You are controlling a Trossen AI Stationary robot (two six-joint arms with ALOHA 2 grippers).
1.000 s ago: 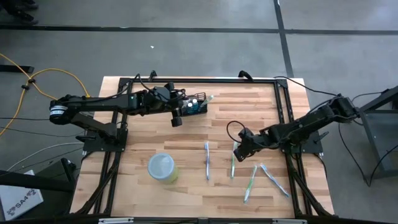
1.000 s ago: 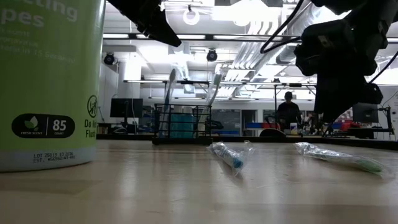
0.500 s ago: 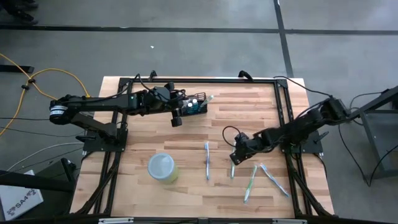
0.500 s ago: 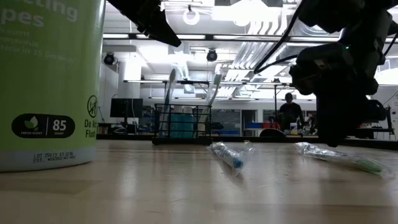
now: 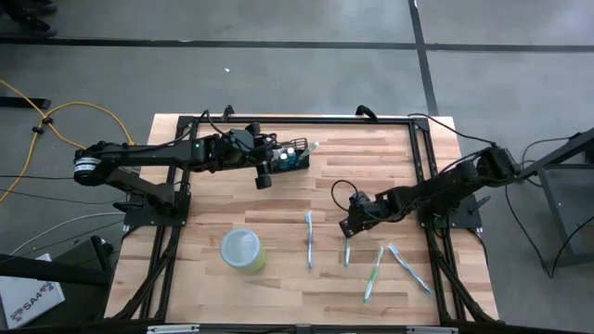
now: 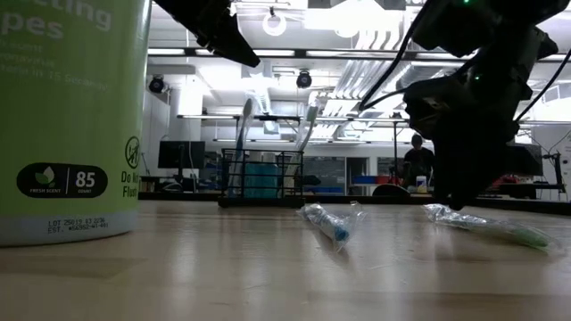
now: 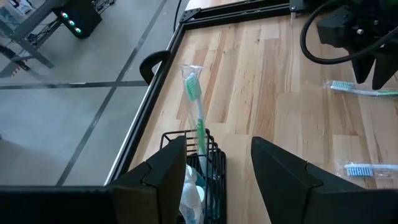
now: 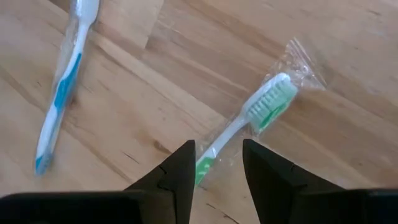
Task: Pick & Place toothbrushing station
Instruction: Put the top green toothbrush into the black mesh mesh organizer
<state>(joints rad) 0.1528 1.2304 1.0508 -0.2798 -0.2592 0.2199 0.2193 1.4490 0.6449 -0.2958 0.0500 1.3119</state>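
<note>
The holder point(image 5: 290, 158) sits at the far side of the worktop point(image 5: 390, 158), left of centre, with two wrapped brushes already standing in it. The left tool point(image 5: 263, 180) hangs just beside it on the near-left side, fingers parted and holding nothing; the left wrist view shows the holder between and beyond them.

The right tool point(image 5: 347, 227) is the one at work. It is poised over the far end of a wrapped green brush point(image 8: 249, 124) lying on the worktop right of centre, fingers parted, straddling the handle but not gripping it. A blue brush point(image 5: 309, 239) lies just to its left, two more brushes point(image 5: 390, 264) near-right, and a yellow-green cup point(image 5: 243, 250) near-left.

The step looks like picking the green brush. Next, the right tool should come down until its fingers flank the handle, then close; the slippery wrapper could let the brush slide or twist.
</note>
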